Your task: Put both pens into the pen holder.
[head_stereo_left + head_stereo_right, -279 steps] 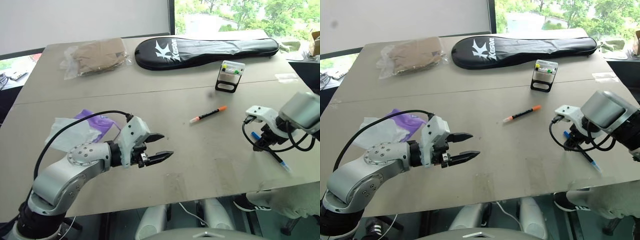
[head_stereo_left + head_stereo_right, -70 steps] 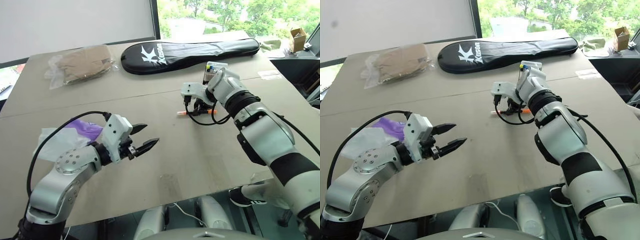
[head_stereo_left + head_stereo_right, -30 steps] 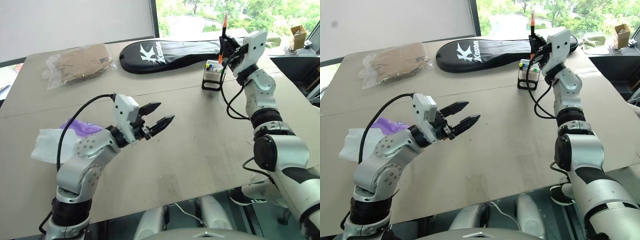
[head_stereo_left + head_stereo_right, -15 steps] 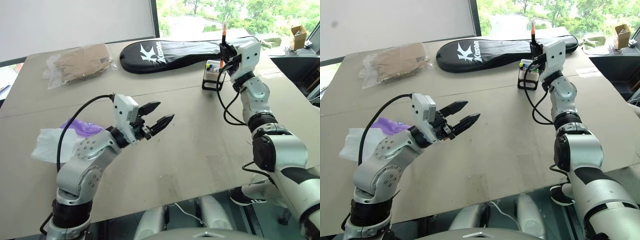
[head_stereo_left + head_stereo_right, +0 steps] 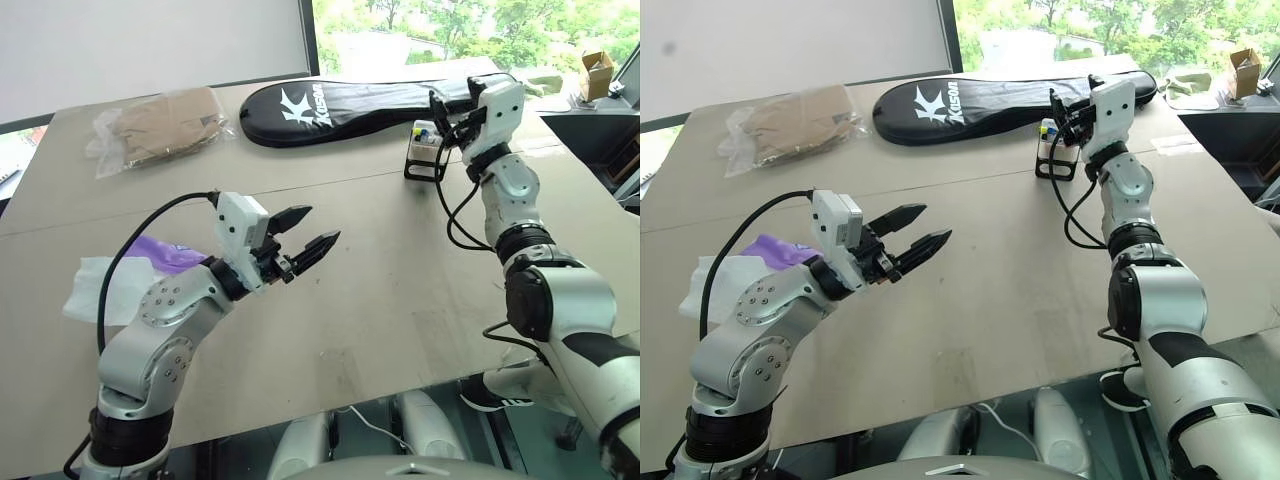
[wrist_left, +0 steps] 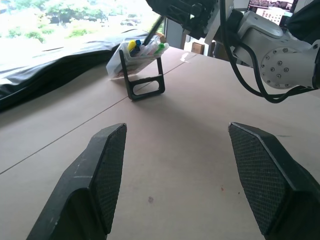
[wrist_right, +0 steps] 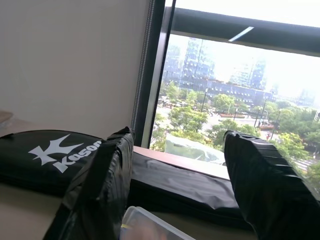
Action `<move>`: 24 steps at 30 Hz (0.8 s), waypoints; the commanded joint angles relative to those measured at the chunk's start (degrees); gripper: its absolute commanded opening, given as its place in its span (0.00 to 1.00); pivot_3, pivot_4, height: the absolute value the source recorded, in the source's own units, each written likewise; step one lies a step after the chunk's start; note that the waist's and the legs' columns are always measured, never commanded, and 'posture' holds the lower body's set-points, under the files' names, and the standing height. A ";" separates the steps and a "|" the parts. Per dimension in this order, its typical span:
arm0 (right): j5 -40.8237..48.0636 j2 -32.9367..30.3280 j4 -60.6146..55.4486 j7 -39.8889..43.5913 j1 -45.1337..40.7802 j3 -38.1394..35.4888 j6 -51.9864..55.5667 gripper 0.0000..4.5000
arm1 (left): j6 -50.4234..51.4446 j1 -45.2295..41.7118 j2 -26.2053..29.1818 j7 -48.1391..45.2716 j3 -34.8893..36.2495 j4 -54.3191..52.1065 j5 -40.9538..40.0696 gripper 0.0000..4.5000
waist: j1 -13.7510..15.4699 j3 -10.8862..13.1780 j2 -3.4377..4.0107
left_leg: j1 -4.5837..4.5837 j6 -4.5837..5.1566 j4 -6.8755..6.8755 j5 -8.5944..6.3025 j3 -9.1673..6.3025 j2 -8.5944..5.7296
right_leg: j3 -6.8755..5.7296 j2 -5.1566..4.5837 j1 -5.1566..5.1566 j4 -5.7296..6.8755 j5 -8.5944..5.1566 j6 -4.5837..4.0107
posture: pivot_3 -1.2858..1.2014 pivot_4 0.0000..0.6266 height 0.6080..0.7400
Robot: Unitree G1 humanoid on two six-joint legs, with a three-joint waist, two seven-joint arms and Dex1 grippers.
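right gripper [image 5: 447,107] released, hanging over pen holder [image 5: 426,150] | pen [image 6: 151,33] leaning inside | left gripper [image 5: 306,250] gaping, idling

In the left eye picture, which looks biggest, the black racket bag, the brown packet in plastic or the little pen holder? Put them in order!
1. Black racket bag, the longest.
2. Brown packet, clearly shorter.
3. Pen holder, by far the smallest.

All three lie far back on the table.

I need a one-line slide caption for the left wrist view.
Open left end effector faces the pen holder, right end effector open above it.
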 commanded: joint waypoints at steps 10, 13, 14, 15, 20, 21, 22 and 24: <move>3.18 -0.97 -12.07 9.91 5.69 1.94 2.16 0.99 | -1.57 -1.26 -0.08 -0.52 -0.32 0.06 0.74 0.75 | 0.06 0.00 0.00 | 0.00 0.00 0.05 0.00 -0.02 0.01 | -0.02 0.00 0.03 0.00 0.00 0.00 | 0.52 0.24 1.00; 6.64 -2.86 -33.13 14.89 17.49 4.61 13.70 0.99 | -1.84 -0.76 -0.73 -0.19 0.28 0.19 0.56 0.75 | 0.27 -0.02 0.01 | -0.01 0.00 0.14 0.00 -0.07 0.03 | -0.05 0.00 0.08 0.01 0.00 0.00 | 0.52 0.24 1.00; 8.72 -4.17 -42.24 15.97 22.78 5.25 20.31 0.99 | -1.83 -0.27 -0.78 -0.18 0.58 -0.16 0.28 0.75 | 0.48 -0.02 0.01 | -0.02 0.00 0.15 0.00 -0.13 0.03 | -0.05 -0.01 0.09 0.00 0.00 0.00 | 0.52 0.24 1.00; 10.12 -5.11 -48.91 16.17 26.46 5.68 25.44 0.99 | -1.84 0.14 -0.75 -0.23 0.83 -0.44 0.08 0.75 | 0.83 -0.05 0.04 | -0.11 0.00 0.31 0.00 -0.21 0.03 | -0.06 -0.02 0.10 0.00 0.00 0.00 | 0.52 0.24 1.00; 19.37 -17.39 -85.30 17.88 50.94 4.01 51.64 0.99 | -1.13 4.18 0.42 -0.77 3.84 -2.02 -2.00 0.75 | 2.42 -0.06 0.19 | -0.30 0.02 0.46 -0.02 -0.40 -0.02 | -0.11 -0.09 0.10 -0.03 0.00 0.00 | 0.52 0.24 1.00; 20.65 -19.62 -88.96 18.43 54.11 2.98 54.42 0.99 | -0.88 5.07 0.69 -0.83 4.43 -2.38 -2.40 0.75 | 2.66 -0.07 0.24 | -0.28 0.03 0.47 -0.02 -0.39 -0.02 | -0.10 -0.08 0.10 -0.02 0.00 0.00 | 0.52 0.24 1.00; 22.04 -21.79 -92.17 18.74 57.19 1.79 57.10 0.99 | -0.66 6.06 0.97 -0.85 5.00 -2.76 -2.85 0.75 | 2.78 -0.09 0.26 | -0.27 0.04 0.44 -0.03 -0.42 -0.02 | -0.11 -0.09 0.11 0.00 0.00 0.00 | 0.52 0.24 1.00; 23.77 -25.28 -96.39 19.38 62.58 -0.85 60.41 0.99 | -0.42 8.64 1.59 -0.79 5.82 -3.77 -3.14 0.75 | 2.88 -0.10 0.26 | -0.16 0.07 0.40 -0.05 -0.37 -0.01 | -0.06 -0.06 0.17 0.02 0.00 0.00 | 0.52 0.24 1.00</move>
